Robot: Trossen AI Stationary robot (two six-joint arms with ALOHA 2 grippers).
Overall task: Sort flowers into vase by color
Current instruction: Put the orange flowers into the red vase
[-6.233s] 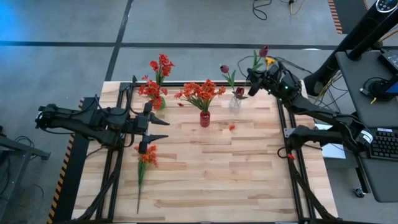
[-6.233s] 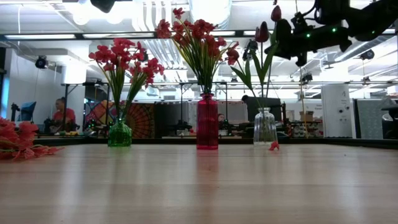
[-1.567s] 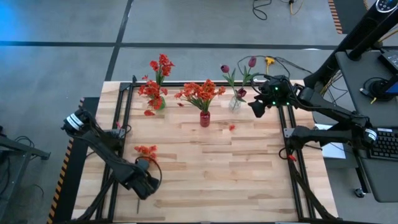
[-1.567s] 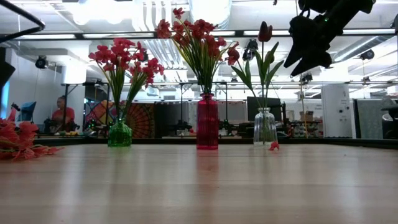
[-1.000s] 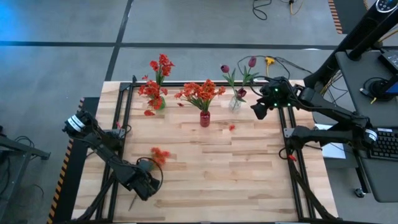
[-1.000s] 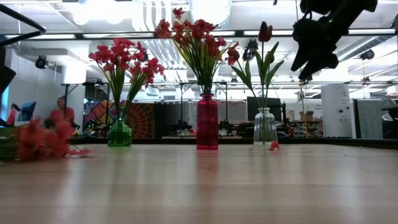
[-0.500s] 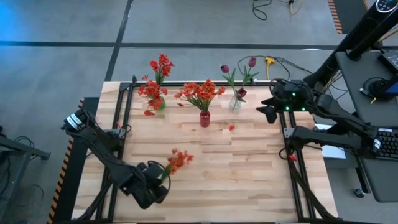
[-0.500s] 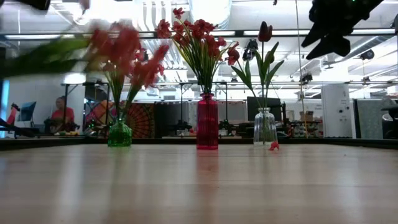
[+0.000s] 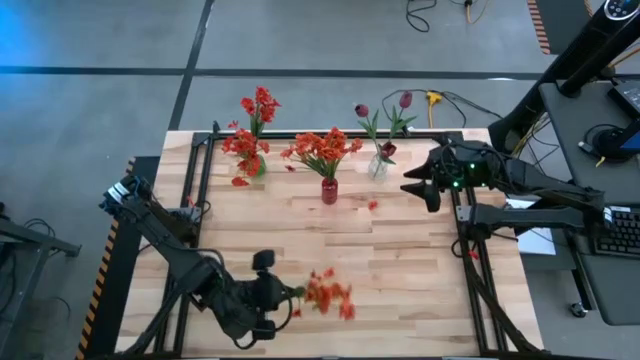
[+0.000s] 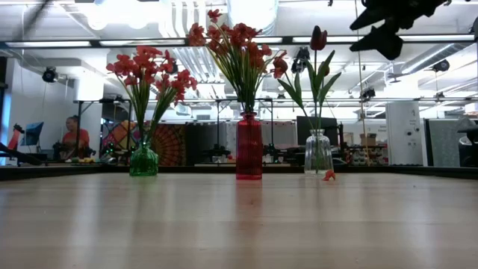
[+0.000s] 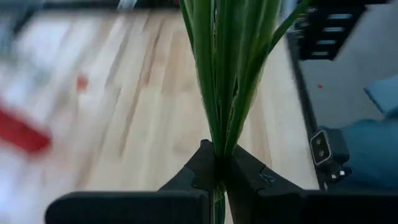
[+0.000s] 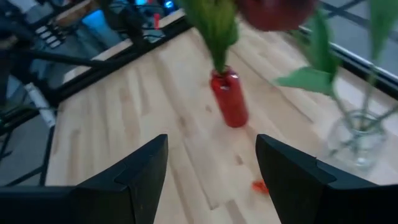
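The left gripper [image 9: 268, 291] is hanging over the near part of the wooden table [image 9: 400, 290], at about seven o'clock from the table's middle; its fingers [image 11: 202, 167] are pinching tight on the green stalks of a bunch of orange-red flowers [image 9: 328, 294], which is being carried clear of the wood; the blooms are lying at three o'clock from the gripper in the high view, just beside it, with the stalks running back between the jaws; in the left wrist view the stalks [image 11: 224, 74] are rising straight out of the closed fingertips.

At the far edge three vases are standing in a row; a green vase [image 10: 143, 161] at eleven o'clock of the table is holding red flowers [image 10: 146, 71]; a red vase [image 10: 249, 146] at twelve o'clock is holding orange-red flowers [image 10: 237, 45]; a clear glass vase [image 10: 318, 153] at one o'clock is holding dark maroon blooms [image 10: 319, 37]; a small red petal [image 9: 372, 205] is lying on the wood near the clear vase.

The right gripper [image 9: 415, 187] is moving above the table's far right corner, at three o'clock from the clear vase and apart from it; its fingers [image 12: 140, 174] are standing spread with nothing between them.
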